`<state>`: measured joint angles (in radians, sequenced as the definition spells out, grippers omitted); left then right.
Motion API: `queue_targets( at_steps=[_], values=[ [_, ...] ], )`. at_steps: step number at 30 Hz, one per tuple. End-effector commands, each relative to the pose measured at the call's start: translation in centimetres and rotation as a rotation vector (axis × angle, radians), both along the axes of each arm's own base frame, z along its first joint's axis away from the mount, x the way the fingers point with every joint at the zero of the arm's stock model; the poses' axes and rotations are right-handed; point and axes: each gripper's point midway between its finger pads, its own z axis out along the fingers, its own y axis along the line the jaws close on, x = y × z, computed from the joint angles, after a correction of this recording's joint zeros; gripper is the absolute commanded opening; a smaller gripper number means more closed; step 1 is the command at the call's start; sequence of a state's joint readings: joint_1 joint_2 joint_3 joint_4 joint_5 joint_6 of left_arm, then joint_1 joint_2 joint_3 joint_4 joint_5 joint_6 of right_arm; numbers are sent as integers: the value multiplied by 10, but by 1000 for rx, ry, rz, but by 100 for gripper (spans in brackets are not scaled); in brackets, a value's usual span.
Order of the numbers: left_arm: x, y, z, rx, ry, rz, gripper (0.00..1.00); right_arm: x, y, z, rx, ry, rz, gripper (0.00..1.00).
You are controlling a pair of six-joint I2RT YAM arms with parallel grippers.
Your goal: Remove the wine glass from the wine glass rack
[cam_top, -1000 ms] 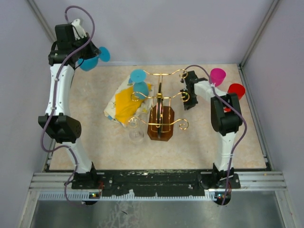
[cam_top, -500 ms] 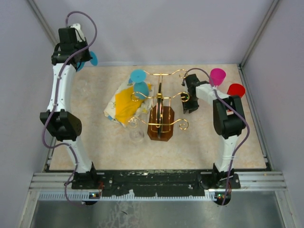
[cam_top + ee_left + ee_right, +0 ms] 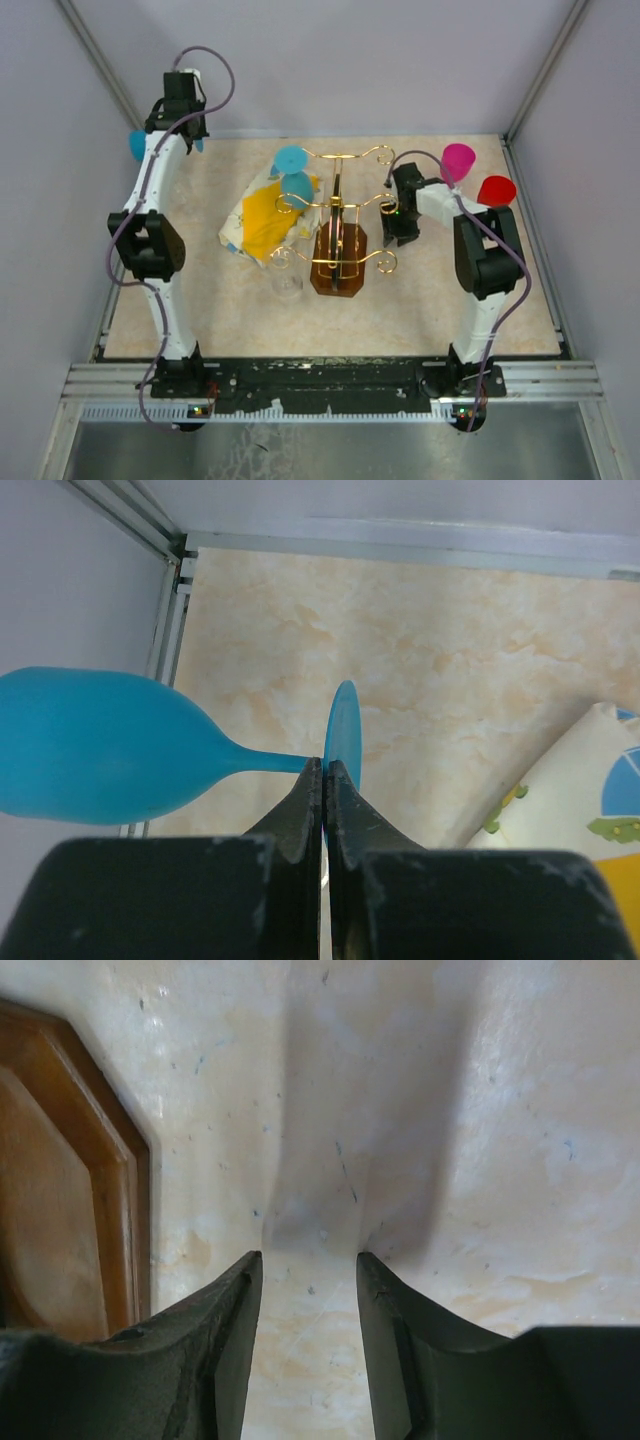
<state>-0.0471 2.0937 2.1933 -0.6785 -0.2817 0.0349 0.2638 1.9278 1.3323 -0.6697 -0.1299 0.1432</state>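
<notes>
At the far left corner, a blue wine glass (image 3: 100,745) is held on its side, well apart from the rack. Its long axis runs level, with the bowl pointing left toward the side wall and the round foot edge-on at the right. From above, the bowl shows, poking out left of the arm over the table's (image 3: 220,310) left edge, and part of the foot shows right of the gripper. The left gripper (image 3: 325,770) is clamped on the thin stem just beside the foot, its fingers pressed nearly together. Right of it, a yellow-and-white cloth (image 3: 258,222) lies crumpled on the table. A second blue glass (image 3: 292,172) sits at the far left arms of the rack, above the cloth's edge. A clear glass (image 3: 287,286) is at the near left scroll; whether it hangs or stands cannot be told. The rack (image 3: 340,205), gold wire on a dark wooden base (image 3: 338,272), stands mid-table. The right gripper (image 3: 308,1257) is just beside the rack's right scrolls, fingers apart, with table showing between them and the base at their left. A pink cup (image 3: 458,160) and a red cup (image 3: 496,190) stand at the far right.
</notes>
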Motion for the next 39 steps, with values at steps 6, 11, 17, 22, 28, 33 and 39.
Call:
queue_targets(
  at_steps=[6,11,17,22,28,33,39],
  values=[
    [27,0,-12,187,-30,54,0,-12,2,15,25,-11,-20,99],
    [34,1,-36,212,9,59,0,-12,-5,19,-25,-37,-47,99],
    [40,-7,-57,260,44,46,0,-12,-6,27,-25,-56,-59,99],
    [42,-21,-77,339,83,22,0,-14,-5,30,-12,-63,-59,99],
    [44,-29,-88,426,103,24,0,-19,-4,28,1,-58,-53,99],
    [38,-14,-99,528,141,63,0,-19,-1,29,16,-59,-48,99],
    [33,1,-108,623,176,120,0,-21,4,28,42,-54,-38,99]
  ],
)
